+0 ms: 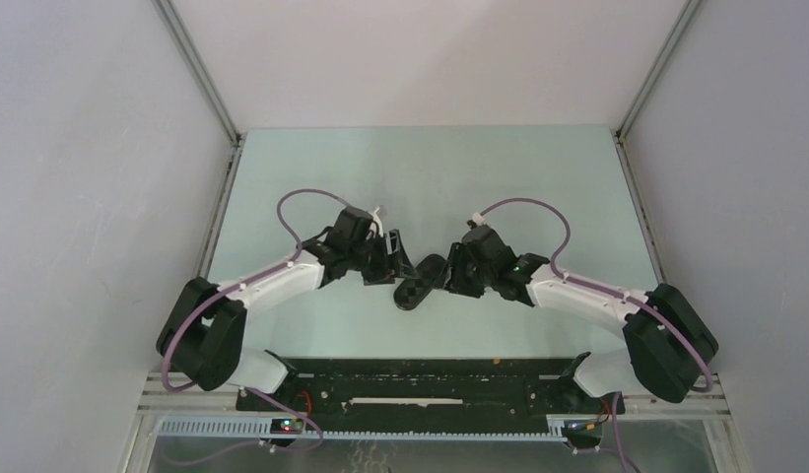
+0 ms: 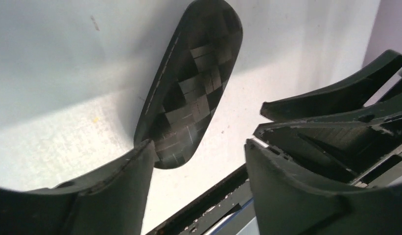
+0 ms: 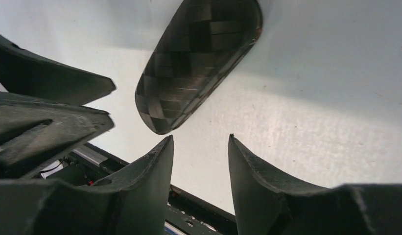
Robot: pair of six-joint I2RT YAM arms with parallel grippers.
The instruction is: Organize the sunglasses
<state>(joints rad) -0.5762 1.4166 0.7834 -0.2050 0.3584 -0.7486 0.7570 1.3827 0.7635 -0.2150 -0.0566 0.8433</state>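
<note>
- Top view: the black checker case lies shut on the table. Its long axis runs slantwise, from near-left to far-right. It sits between my left gripper and my right gripper.
- Top view: the sunglasses do not show, so I cannot tell where they are, which way they point, or what the closed case holds.
- Left wrist view: my left gripper has its fingers spread apart with nothing between them. The case stretches away from one fingertip, lid down, and its near end is right at that tip.
- Right wrist view: my right gripper is also spread and grips nothing. The case lies just beyond its tips, slanting up and to the right.
</note>
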